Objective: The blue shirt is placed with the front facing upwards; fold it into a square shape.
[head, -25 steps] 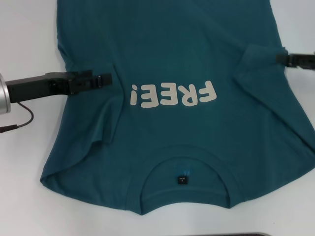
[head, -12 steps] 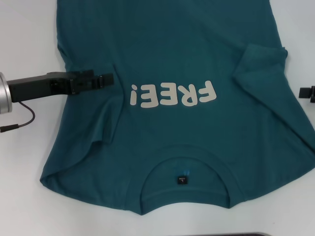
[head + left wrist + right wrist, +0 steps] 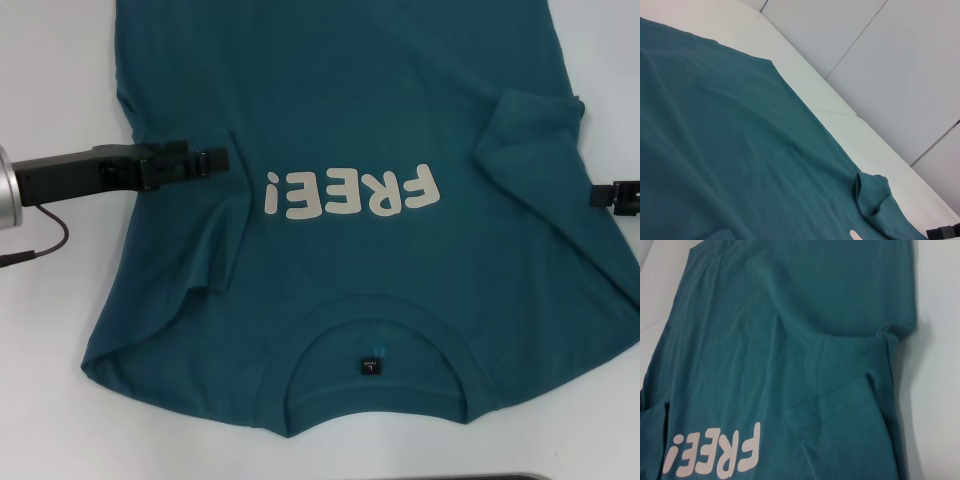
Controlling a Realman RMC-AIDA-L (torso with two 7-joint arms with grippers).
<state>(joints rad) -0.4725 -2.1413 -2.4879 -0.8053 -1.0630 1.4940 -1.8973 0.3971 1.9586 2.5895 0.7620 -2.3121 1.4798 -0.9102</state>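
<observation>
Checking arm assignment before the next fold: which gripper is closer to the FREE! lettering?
Left. The left gripper lies over the blue shirt, just beside the "!" end of the FREE! lettering. The right gripper sits at the shirt's far edge, well off the F.

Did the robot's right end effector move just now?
Yes. The right end effector backed off the folded sleeve toward the picture's right edge, then crept partway back, now sitting lower beside the shirt.
</observation>
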